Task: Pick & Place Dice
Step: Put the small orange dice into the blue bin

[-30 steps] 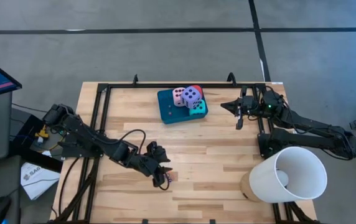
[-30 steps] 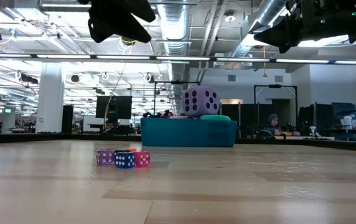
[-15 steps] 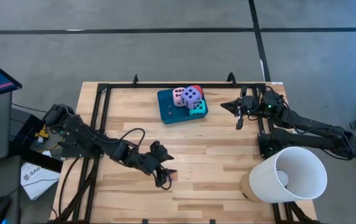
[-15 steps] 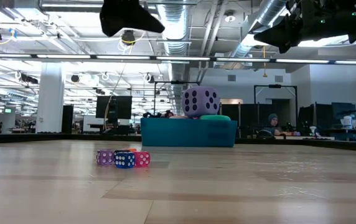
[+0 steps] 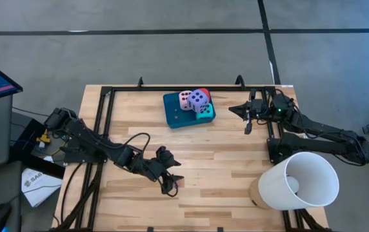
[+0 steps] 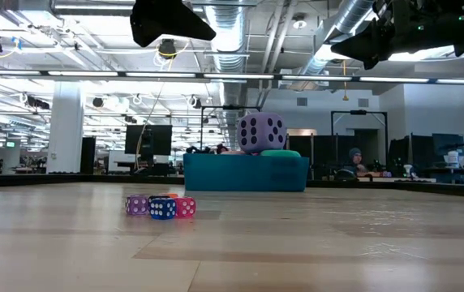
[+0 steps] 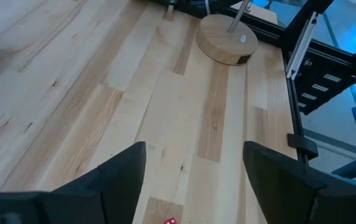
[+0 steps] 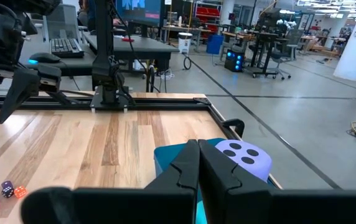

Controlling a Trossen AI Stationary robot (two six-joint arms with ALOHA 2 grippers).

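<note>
– Dice [image 5: 196,102] first: where do the four big ones sit?

– Piled on the teal tray [image 5: 173,111] at the far middle of the table [image 5: 223,161]. The pink die [image 5: 185,100] and the purple die [image 5: 199,98] are side by side, the red die [image 5: 203,92] is behind them, and the turquoise die [image 5: 204,111] lies low at the tray's near right corner.

– And the left tool [image 5: 170,187]?

– Well apart from them, hovering above the near middle of the table with its fingers spread and nothing between them. Just beside it is a cluster of small dice [image 6: 161,208]. Its wrist camera catches only a sliver of a small red one.

– So the first risk is the wrong target?

– I don't think so; the small dice are the ones it's after. If it drops from there, it closes on a small die, or nudges the cluster and scatters it. To reach the tray it has to travel right and away, and a low sweep would plough through those small dice.

– What about the pile itself?

– It looks loose. Pinching the purple die from the side could push the pink or red one off the tray, and soft cubes may squash and slip.

– The right tool [image 5: 248,120]?

– It hangs just right of the tray, with its fingers pressed together and holding nothing. If both arms go for the tray, they could collide over it.

– Anything further right?

– A white lamp [image 5: 299,181] on a round wooden base stands at the near right corner. A wide swing of the right arm could clip it.
</note>
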